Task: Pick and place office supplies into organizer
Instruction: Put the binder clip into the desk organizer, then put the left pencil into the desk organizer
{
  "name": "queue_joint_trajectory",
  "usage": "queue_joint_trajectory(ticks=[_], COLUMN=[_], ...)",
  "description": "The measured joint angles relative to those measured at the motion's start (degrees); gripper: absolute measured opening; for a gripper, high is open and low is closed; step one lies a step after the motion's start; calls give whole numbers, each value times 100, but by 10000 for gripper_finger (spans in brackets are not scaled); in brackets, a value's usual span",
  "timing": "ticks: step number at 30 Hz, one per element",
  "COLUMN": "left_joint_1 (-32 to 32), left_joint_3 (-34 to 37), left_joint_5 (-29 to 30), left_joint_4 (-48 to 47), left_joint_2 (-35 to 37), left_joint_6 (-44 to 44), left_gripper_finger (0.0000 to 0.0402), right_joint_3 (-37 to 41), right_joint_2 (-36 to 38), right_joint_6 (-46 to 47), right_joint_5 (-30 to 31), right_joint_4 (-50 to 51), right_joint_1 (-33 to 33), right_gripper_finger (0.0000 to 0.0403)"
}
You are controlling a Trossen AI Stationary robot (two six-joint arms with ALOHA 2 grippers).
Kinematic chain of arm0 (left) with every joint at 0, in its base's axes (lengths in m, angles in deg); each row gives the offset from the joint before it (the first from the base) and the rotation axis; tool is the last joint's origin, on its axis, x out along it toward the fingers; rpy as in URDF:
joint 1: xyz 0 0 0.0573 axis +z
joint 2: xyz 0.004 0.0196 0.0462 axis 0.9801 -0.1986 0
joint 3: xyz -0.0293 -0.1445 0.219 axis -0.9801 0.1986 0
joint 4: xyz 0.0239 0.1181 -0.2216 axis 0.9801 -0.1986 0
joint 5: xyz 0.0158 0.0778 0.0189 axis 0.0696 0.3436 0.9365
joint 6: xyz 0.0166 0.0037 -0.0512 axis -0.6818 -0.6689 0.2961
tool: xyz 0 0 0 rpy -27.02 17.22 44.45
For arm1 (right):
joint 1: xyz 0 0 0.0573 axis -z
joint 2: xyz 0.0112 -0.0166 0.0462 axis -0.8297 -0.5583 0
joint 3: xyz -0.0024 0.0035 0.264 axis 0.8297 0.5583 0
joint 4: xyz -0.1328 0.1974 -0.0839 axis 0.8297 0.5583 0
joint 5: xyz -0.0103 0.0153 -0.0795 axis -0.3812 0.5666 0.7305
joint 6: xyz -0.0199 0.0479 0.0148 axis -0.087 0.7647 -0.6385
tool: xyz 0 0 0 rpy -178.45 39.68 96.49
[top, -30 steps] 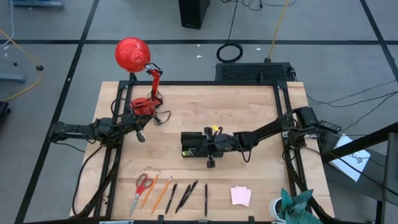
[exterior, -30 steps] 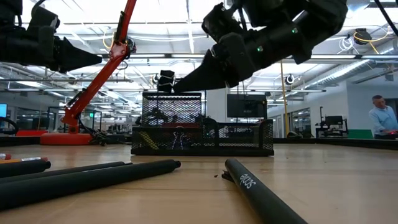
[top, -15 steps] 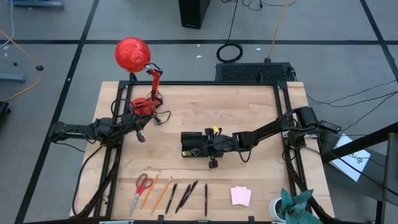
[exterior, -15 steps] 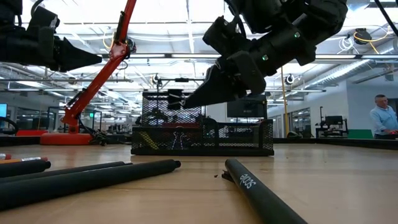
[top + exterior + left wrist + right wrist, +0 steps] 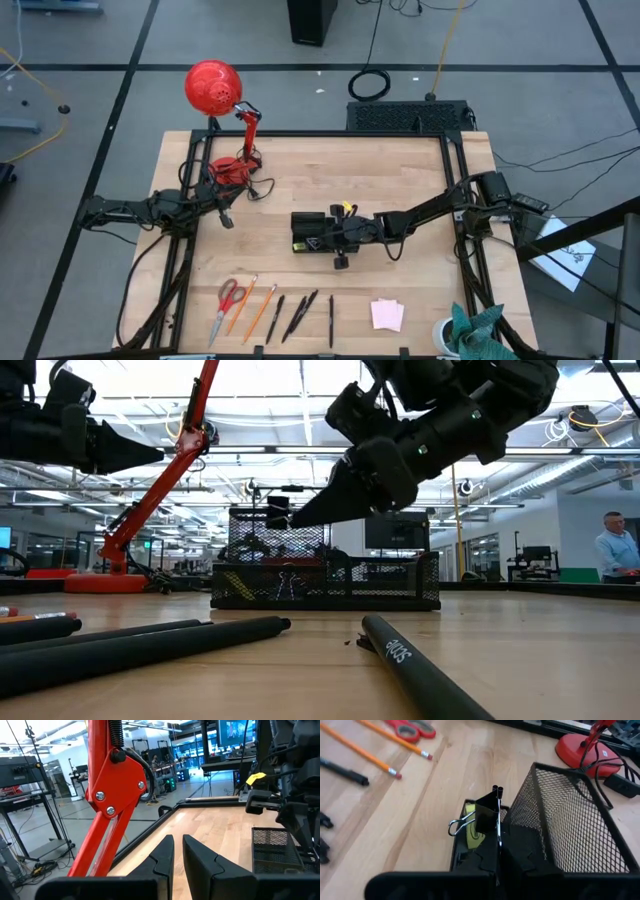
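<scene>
The organizer (image 5: 318,232) is a black mesh tray at the table's middle, and a yellow-green piece (image 5: 471,838) lies in its low compartment. My right gripper (image 5: 292,518) hovers over it, shut on a black binder clip (image 5: 487,814). Red-handled scissors (image 5: 229,297), orange pencils (image 5: 252,305), dark pens (image 5: 300,315) and a pink sticky-note pad (image 5: 387,314) lie flat along the near edge. My left gripper (image 5: 178,851) waits at the table's left beside the lamp, fingers nearly together with nothing between them. My right gripper pinches one of the binder clip's wire handles between its two fingers. The fingers come from the table's right, slanting down. The clip sticks out past the fingertips, its other wire handle (image 5: 460,825) jutting to one side. It hangs clear above the organizer's low compartment.
A red desk lamp (image 5: 212,88) stands on its round base (image 5: 232,170) at the far left, its arm (image 5: 112,795) close to my left gripper. The organizer's tall mesh compartment (image 5: 570,825) rises beside the clip. A person (image 5: 612,552) stands in the room beyond the table.
My right gripper has tipped its fingertips a little downward, so the binder clip has sunk slightly toward the organizer while staying held and clear of it.
</scene>
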Motion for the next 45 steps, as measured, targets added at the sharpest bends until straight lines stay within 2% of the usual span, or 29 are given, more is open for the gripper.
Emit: queue_joint_trajectory(ticks=[9, 18, 25, 36, 45], left_joint_1=[0, 0, 0, 0, 0], left_joint_3=[0, 0, 0, 0, 0], left_joint_5=[-1, -1, -2, -3, -3], left_joint_4=[91, 212, 281, 282, 283], left_joint_2=[0, 0, 0, 0, 0], left_joint_6=[-31, -26, -22, -28, -17], left_gripper_finger=[47, 47, 47, 47, 47], right_joint_3=[0, 4, -9, -13, -7], right_joint_2=[0, -98, -340, -365, -367], right_joint_6=[33, -5, 0, -1, 66], right_joint_5=[116, -36, -45, -43, -30], right_joint_4=[177, 430, 81, 92, 81], right_joint_1=[-1, 33, 115, 125, 122], right_gripper_finger=[4, 4, 4, 5, 48])
